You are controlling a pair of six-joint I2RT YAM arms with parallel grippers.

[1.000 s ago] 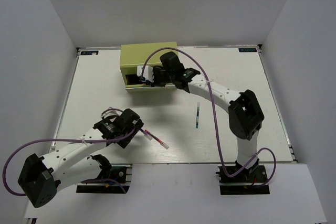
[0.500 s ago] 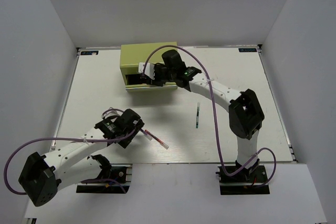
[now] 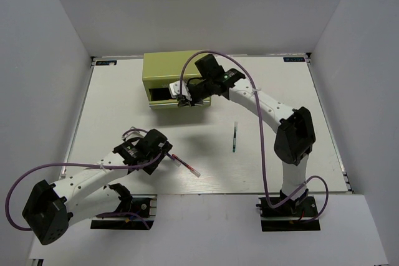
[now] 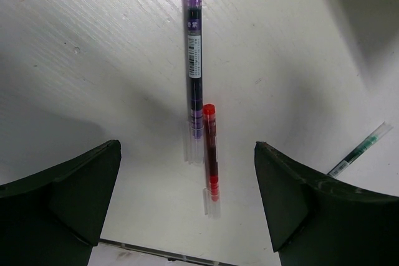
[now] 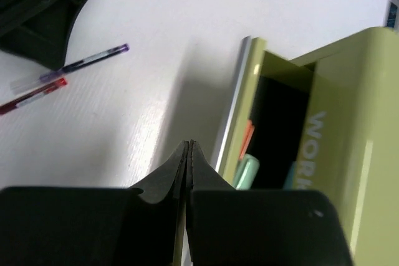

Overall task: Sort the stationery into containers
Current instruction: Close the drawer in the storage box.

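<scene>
Now the left gripper [image 4: 187,185] is hovering wide apart over a purple pen [image 4: 194,60] and red pen [image 4: 211,154]; the right gripper [image 5: 189,154] is hanging pinched together, empty, by the open drawer [image 5: 274,129].

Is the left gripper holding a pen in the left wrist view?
No: the left gripper stands wide open, with the purple pen and red pen lying untouched between its jaws.

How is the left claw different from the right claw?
The left claw is wide open; the right claw is shut tight. The left claw hangs over a purple pen and a red pen; the right claw is beside the open drawer of the green chest. Both claws hold nothing.
</scene>
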